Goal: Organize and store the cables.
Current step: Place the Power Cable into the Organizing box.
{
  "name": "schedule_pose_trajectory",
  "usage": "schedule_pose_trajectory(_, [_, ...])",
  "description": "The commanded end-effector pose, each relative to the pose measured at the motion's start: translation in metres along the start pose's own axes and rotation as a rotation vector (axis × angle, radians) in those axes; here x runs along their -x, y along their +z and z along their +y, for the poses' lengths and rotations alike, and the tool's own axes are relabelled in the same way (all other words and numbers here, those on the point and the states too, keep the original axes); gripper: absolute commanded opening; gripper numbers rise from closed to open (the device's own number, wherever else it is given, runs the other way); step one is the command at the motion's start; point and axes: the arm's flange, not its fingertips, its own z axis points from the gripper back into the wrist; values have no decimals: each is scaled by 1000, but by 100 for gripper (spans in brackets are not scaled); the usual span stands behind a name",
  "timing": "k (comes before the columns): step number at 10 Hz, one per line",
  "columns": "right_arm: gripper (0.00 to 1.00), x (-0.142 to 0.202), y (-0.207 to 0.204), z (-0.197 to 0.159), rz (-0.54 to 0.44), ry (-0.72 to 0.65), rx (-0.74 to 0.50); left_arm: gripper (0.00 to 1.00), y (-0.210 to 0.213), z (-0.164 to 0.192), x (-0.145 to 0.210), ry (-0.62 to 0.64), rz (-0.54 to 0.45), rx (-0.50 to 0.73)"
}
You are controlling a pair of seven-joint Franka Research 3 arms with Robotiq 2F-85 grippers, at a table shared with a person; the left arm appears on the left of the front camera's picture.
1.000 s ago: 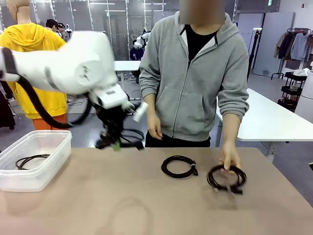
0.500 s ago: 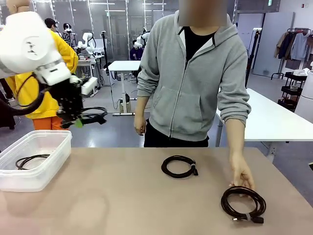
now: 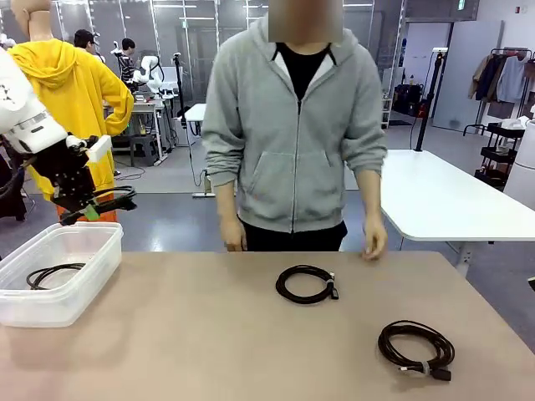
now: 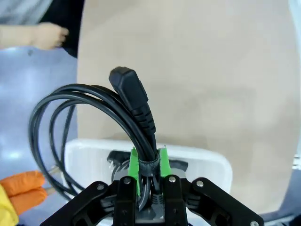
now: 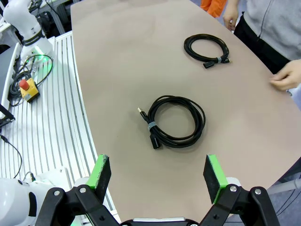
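While the left gripper (image 4: pixel 148 165) hangs above the clear plastic bin (image 3: pixel 50 311), its green pads are clenched on the strapped part of a coiled black power cable (image 4: pixel 101 101). The moulded plug (image 4: pixel 128 85) sticks up past the fingertips. In the left wrist view the bin's rim sits directly under the claw, but the coil loops away to one side, past the rim and over the floor. In the front view the coil lies roughly level, reaching toward the table's middle. The drop seems to turn on that offset: the claw is over the bin, yet the loop likely has to come fully inside the rim first.

One coiled cable (image 3: pixel 52 273) already lies in the bin. Two are left on the table: a middle coil (image 3: pixel 333 289) and a near-right coil (image 3: pixel 426 368), well apart. The right gripper (image 5: pixel 156 172) is spread wide and holds nothing. The near-right coil lies straight ahead of it, plug end toward the robot's side, so that arm is the nearer one. The person's hand (image 3: pixel 374 242) hovers at the far edge.
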Motion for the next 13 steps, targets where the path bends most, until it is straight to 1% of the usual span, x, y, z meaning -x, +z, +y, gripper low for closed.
schedule_pose_trajectory(1, [100,-2,1,-1,-13,6,1,19,-2,11,11,32,33,-12])
schedule_pose_trajectory(3, [100,-2,1,-1,-13,6,1,19,-20,12,35,52,164,-34])
schedule_pose_trajectory(4, [100,-2,1,-1,-13,6,1,19,-28,12,45,65,211,-29])
schedule_pose_trajectory(6, [100,-2,1,-1,-13,6,1,19,-48,14,64,124,267,-22])
schedule_pose_trajectory(7, [100,-2,1,-1,-13,6,1,19,-58,15,73,157,293,-16])
schedule_pose_trajectory(8, [100,-2,1,-1,-13,6,1,19,-67,14,79,197,285,8])
schedule_pose_trajectory(10, [100,-2,1,-1,-13,6,1,19,-80,7,87,237,266,67])
schedule_pose_trajectory(11, [100,-2,1,-1,-13,6,1,19,-86,4,89,251,293,81])
schedule_pose_trajectory(12, [100,-2,1,-1,-13,6,1,28,-91,1,89,261,316,84])
schedule_pose_trajectory(13, [100,-2,1,-1,-13,6,1,52,-91,0,88,267,320,82])
